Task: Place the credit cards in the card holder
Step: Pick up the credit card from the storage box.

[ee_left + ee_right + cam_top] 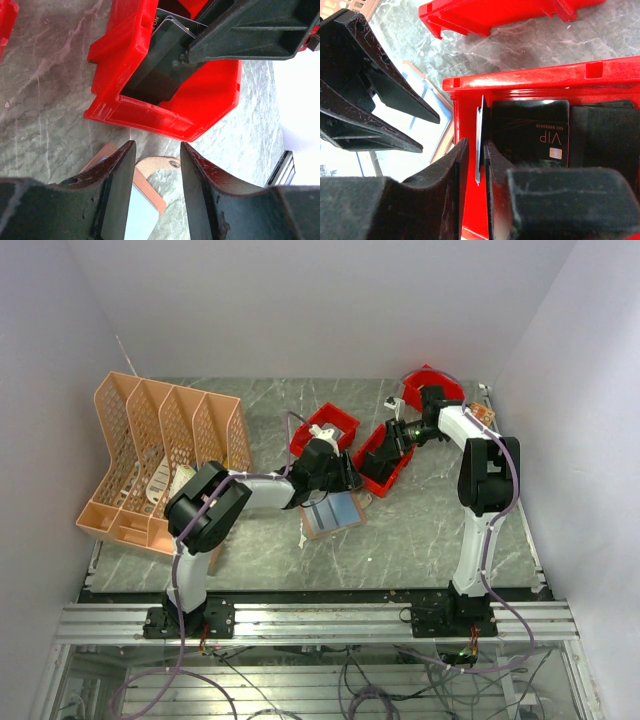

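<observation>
The light blue credit card [337, 510] lies flat on the opened card holder [152, 175], at the middle of the overhead view on the grey marbled table [440, 530]. The other credit card [479, 135] stands on edge inside the red bin [520, 80] just to the upper right of the holder. It sits between the fingers of my right gripper [476, 145]. Those fingers are only slightly parted, and a thin strip of red shows between the card and one finger, so they are not clamped on it. Beside that card, a black card [530, 132] marked VIP lies at the bottom of the same bin.

My left gripper [157, 150] hangs over the far right corner of the card holder, about half open and holding nothing. In its wrist view, the red bin fills the upper middle, and one right finger reaches into the bin from the upper right.

Farther out, a second red bin [325, 428] sits above the holder, and a third [432, 388] sits at the upper right. A peach mesh file rack [160, 440] stands at the left.
</observation>
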